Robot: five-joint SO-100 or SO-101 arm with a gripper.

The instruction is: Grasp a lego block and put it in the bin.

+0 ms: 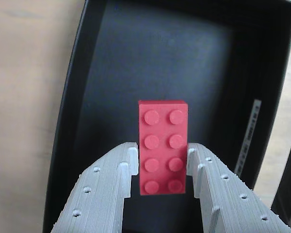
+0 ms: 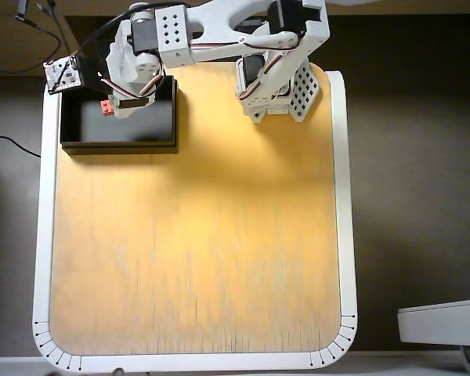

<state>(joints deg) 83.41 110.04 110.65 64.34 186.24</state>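
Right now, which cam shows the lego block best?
Wrist view. The lego block fills the centre, studs countable, between the gripper fingers over the bin floor. Overhead view shows only a small red speck at the bin, mostly hidden under the arm.

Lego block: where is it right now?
The red lego block sits between the pincer fingers over the black bin; in the overhead view it is at the tray's upper left.

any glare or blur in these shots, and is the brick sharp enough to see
Wrist view: the lego block is sharp, studs clear, between the gripper fingers; the bin floor is dim. Overhead view: a soft bright patch washes the table centre, and the brick is only a tiny red spot.
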